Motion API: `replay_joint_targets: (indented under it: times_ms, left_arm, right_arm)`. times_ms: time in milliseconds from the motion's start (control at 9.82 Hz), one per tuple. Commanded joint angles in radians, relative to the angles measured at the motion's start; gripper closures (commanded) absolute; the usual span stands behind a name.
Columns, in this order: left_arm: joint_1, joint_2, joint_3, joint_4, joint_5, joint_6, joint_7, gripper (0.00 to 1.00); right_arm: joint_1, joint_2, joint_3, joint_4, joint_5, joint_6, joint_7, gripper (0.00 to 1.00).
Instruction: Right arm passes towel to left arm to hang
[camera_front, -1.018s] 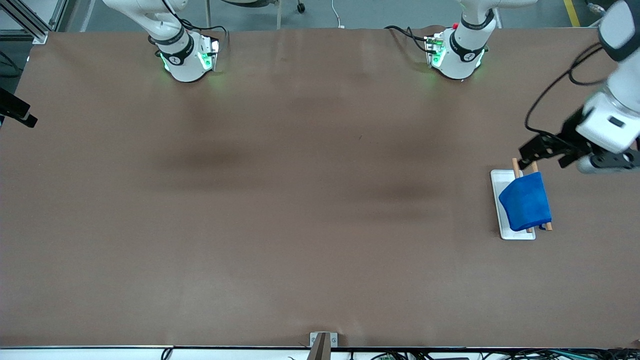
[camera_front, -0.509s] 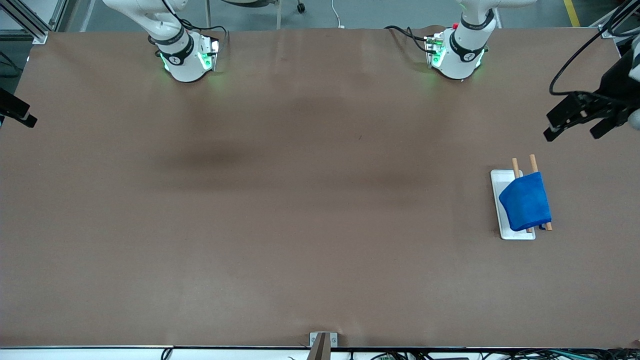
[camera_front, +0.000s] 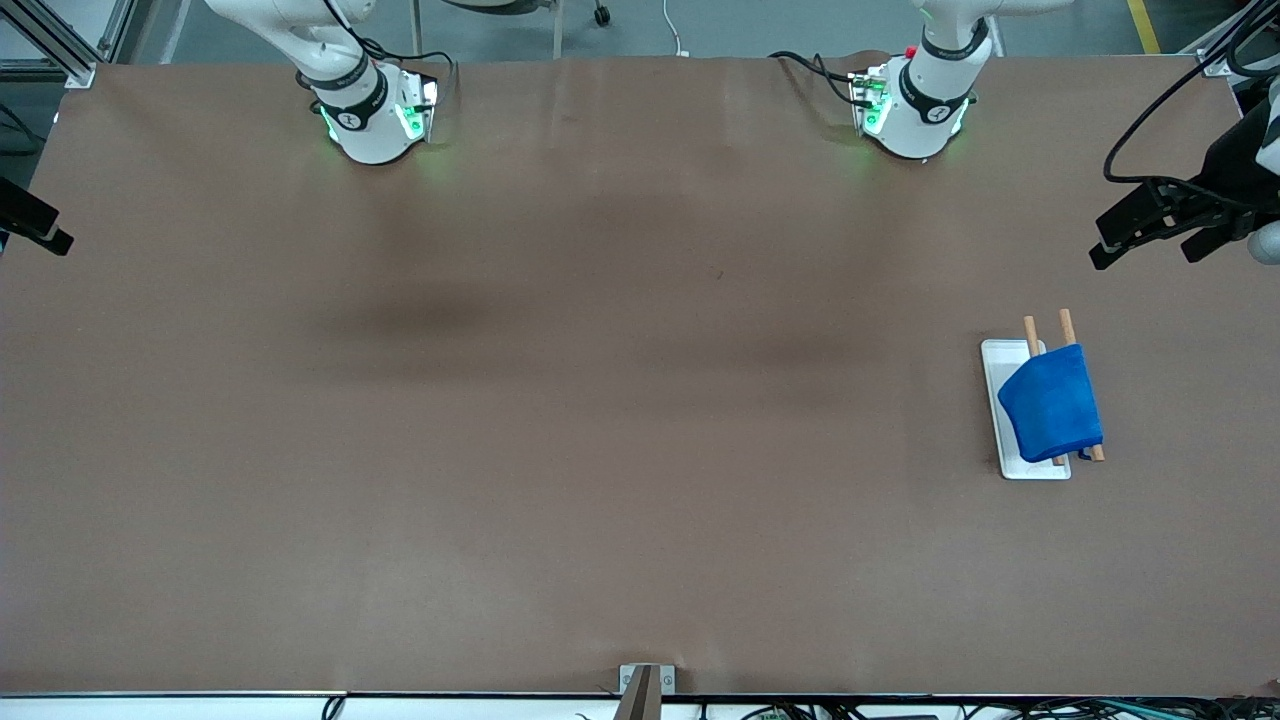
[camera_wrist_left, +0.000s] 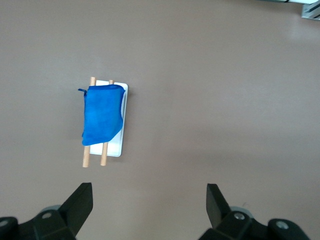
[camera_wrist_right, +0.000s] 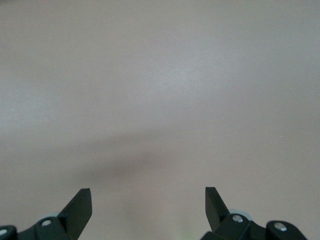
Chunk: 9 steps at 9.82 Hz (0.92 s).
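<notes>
Towel: the small royal-blue fuzzy cloth towel (camera_front: 1052, 402) hangs draped over two wooden dowels (camera_front: 1067, 327) on a white rectangular rack base (camera_front: 994, 372), toward the left arm's end of the brown tabletop (camera_front: 560, 400).
Change: a second ago the left gripper (camera_front: 1150, 230) was at the dowels' ends; now it hovers at about 1 o'clock from the towel, well apart.
Left jaws: released, spread wide, nothing between them.
Right gripper (camera_wrist_right: 148, 200): jaws spread, empty, over bare tabletop; this arm waits.
Meaning: hanging looks done, the left arm retreating.
</notes>
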<state>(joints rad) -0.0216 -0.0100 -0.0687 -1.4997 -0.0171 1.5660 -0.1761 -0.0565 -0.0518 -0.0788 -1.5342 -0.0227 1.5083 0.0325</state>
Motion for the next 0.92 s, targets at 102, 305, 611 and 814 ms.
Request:
replay_joint_targets:
  times_ms: [102, 305, 611, 814]
  left_arm:
    - [0.002, -0.010, -0.042, -0.057, 0.034, 0.000, 0.006, 0.00]
    - [0.005, -0.010, -0.043, -0.054, 0.034, 0.000, 0.010, 0.01]
    - [0.005, -0.012, -0.033, -0.053, 0.032, -0.001, 0.086, 0.01]
    - [0.003, -0.010, -0.033, -0.051, 0.032, -0.001, 0.086, 0.01]
  right_arm:
    - [-0.005, -0.002, 0.004, 0.002, -0.014, -0.007, 0.007, 0.00]
    - [-0.005, -0.002, 0.004, 0.002, -0.014, -0.007, 0.007, 0.00]
    - [-0.005, -0.002, 0.004, 0.002, -0.014, -0.007, 0.006, 0.00]
    - [-0.011, -0.002, 0.004, 0.002, -0.013, -0.007, 0.006, 0.00]
